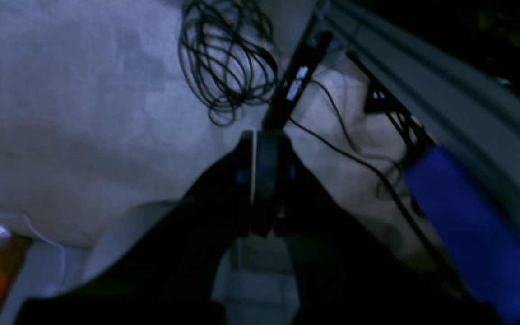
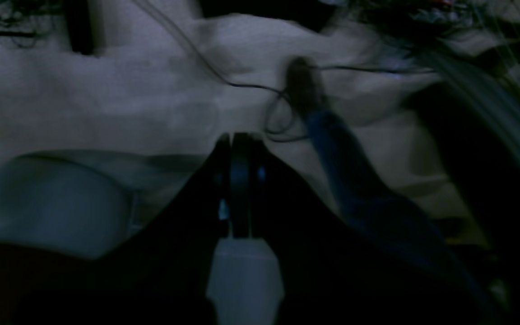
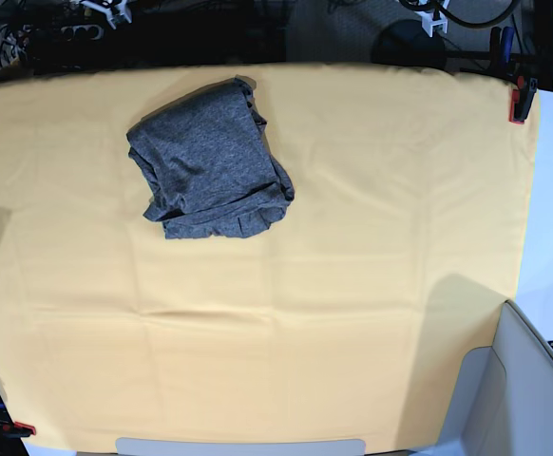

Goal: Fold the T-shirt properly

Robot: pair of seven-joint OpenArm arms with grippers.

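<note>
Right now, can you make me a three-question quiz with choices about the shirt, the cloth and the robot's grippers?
1. Where does the T-shirt lie?
A. near edge
B. far half, left of the middle
C. far right corner

2. What colour is the table cloth?
A. yellow
B. green
C. white

3. How are the left gripper and right gripper?
A. both wide open
B. one open
C. both shut

Answers: B, the base view shows it bunched there; A, plain yellow all over; C, each wrist view shows fingers pressed together, holding nothing.
</note>
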